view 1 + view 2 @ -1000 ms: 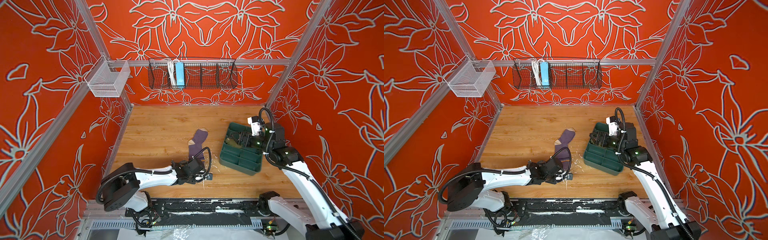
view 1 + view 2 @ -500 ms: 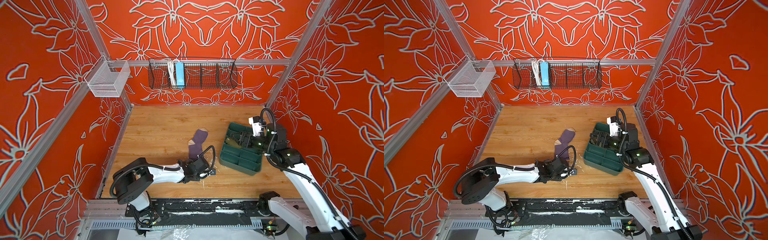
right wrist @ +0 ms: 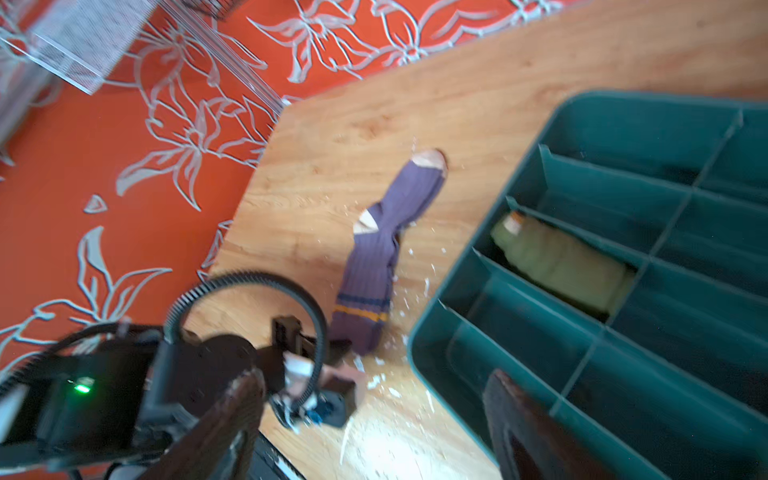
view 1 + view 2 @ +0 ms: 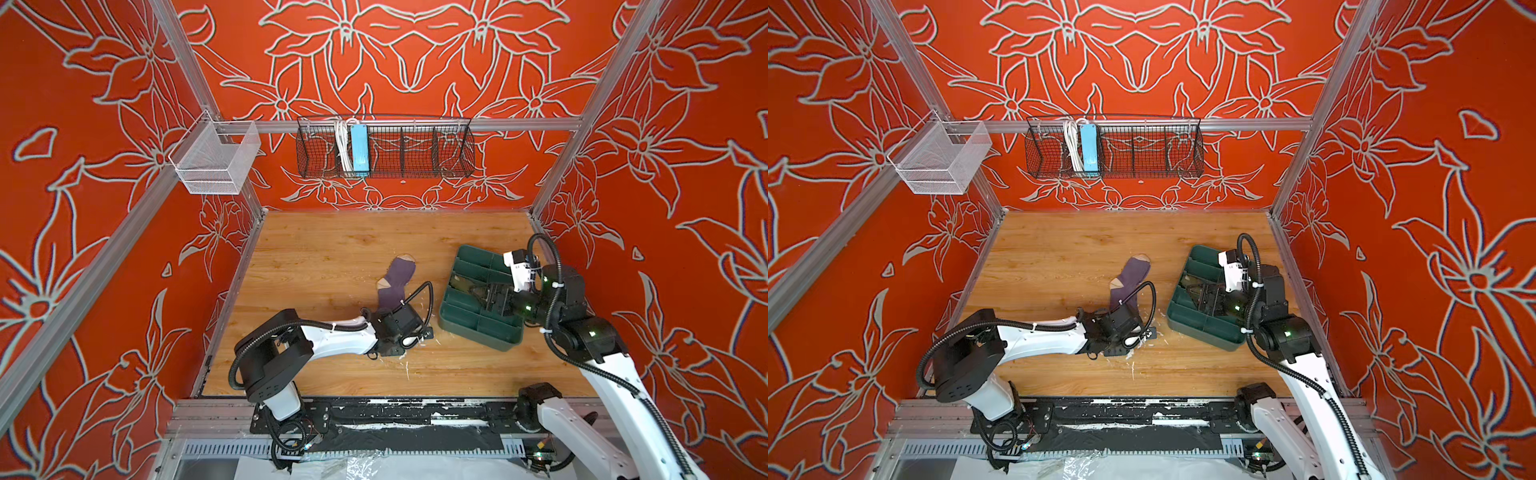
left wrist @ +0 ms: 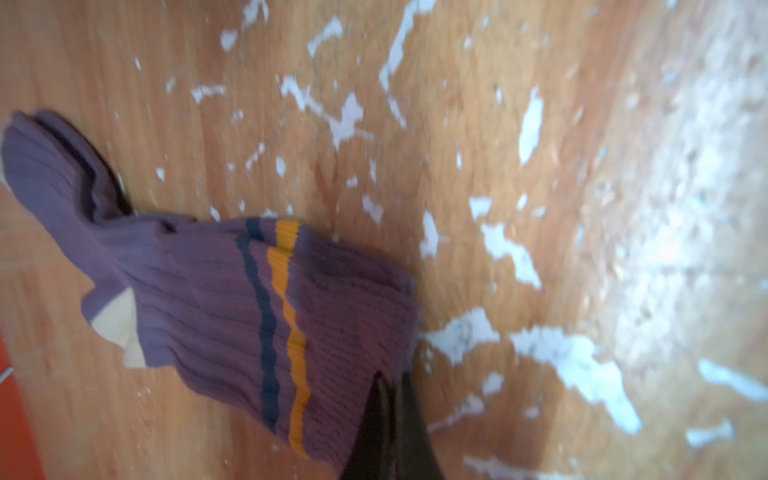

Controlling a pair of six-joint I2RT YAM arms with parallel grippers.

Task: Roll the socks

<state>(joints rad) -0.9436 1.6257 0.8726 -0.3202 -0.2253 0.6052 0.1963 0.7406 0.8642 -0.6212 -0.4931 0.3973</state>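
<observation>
Left tool [image 5: 390,386] has just pinched shut on the cuff of the ribbed purple fabric sock [image 4: 397,282], which lies toe toward 1 o'clock on the wooden worktop [image 4: 332,245], so rolling looks ready to begin.

Orange walls [image 4: 415,62] with white flower outlines enclose a wood floor [image 4: 332,241]. A black wire basket [image 4: 384,147] hangs from the back rail [image 4: 519,124]; a white mesh basket [image 4: 216,160] hangs left of it. White scuffs [image 5: 569,357] mark the floor well in front of it.
</observation>
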